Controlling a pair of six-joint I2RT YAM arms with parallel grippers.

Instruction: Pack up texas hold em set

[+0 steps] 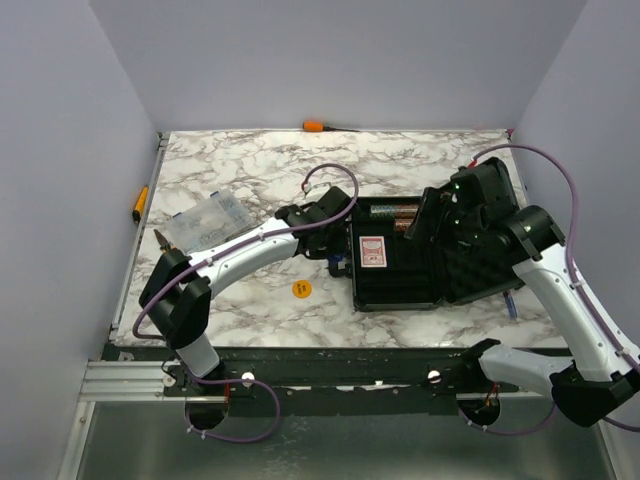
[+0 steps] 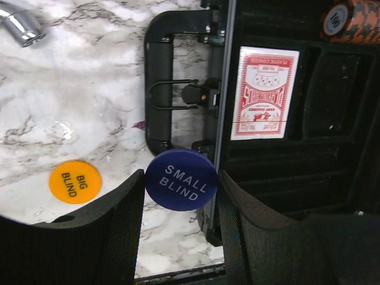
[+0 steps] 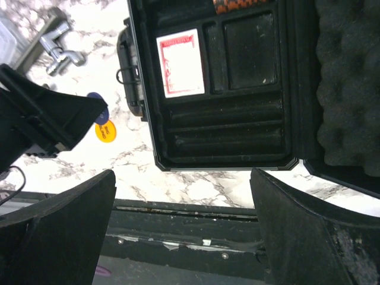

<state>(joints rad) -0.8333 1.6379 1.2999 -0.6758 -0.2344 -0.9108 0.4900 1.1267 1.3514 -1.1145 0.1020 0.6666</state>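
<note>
The black case lies open at mid-table, its foam-lined lid flat to the right. The red-backed deck lies in a tray slot, and chip stacks fill the far slot. My left gripper is shut on the blue "SMALL BLIND" disc, beside the case's handle and left rim. The orange "BIG BLIND" disc lies on the marble to its left. My right gripper is open and empty, above the case's near edge.
A clear plastic box sits at the left of the table. A grey metal clamp lies near it. An orange-handled tool lies at the far edge, and another lies off the left edge. The table's front rail is below the right gripper.
</note>
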